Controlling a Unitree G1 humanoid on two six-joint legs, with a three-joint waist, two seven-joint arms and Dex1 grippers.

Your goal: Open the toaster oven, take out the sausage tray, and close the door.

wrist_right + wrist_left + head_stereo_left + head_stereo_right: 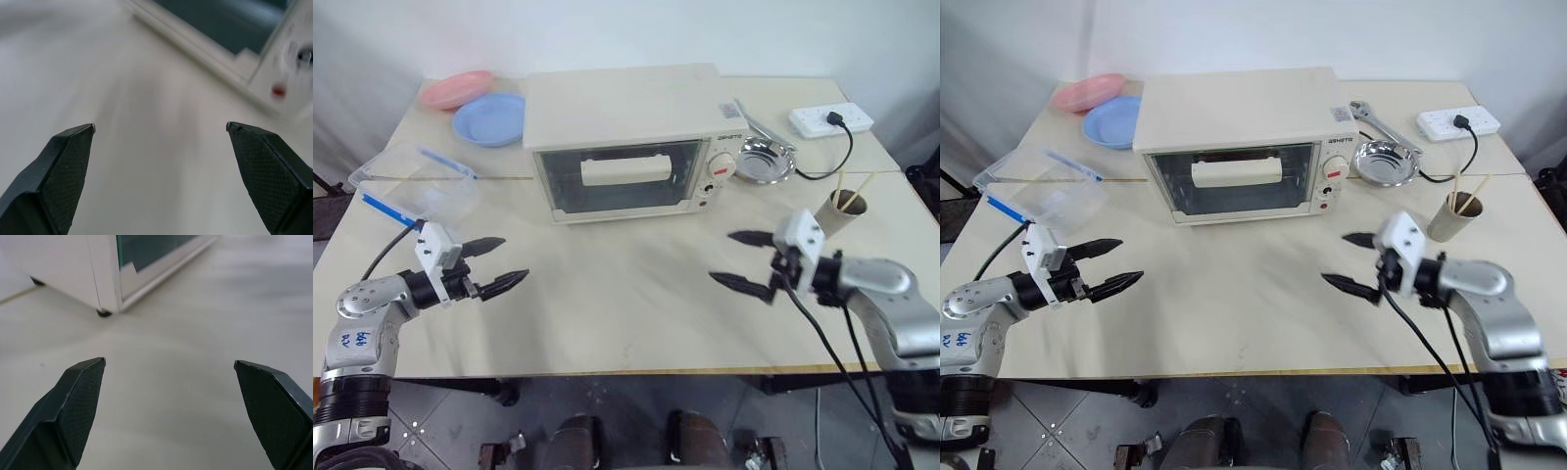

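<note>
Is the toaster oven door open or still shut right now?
Shut. The door stands upright, flush in the front of the toaster oven, its bar handle untouched.

Table: we see a pale beige top.
Far left corner: a pink plate touching a blue plate.
Left edge: clear plastic box.
Right side: we note a steel bowl, a white power strip, and a paper cup holding sticks.
</note>
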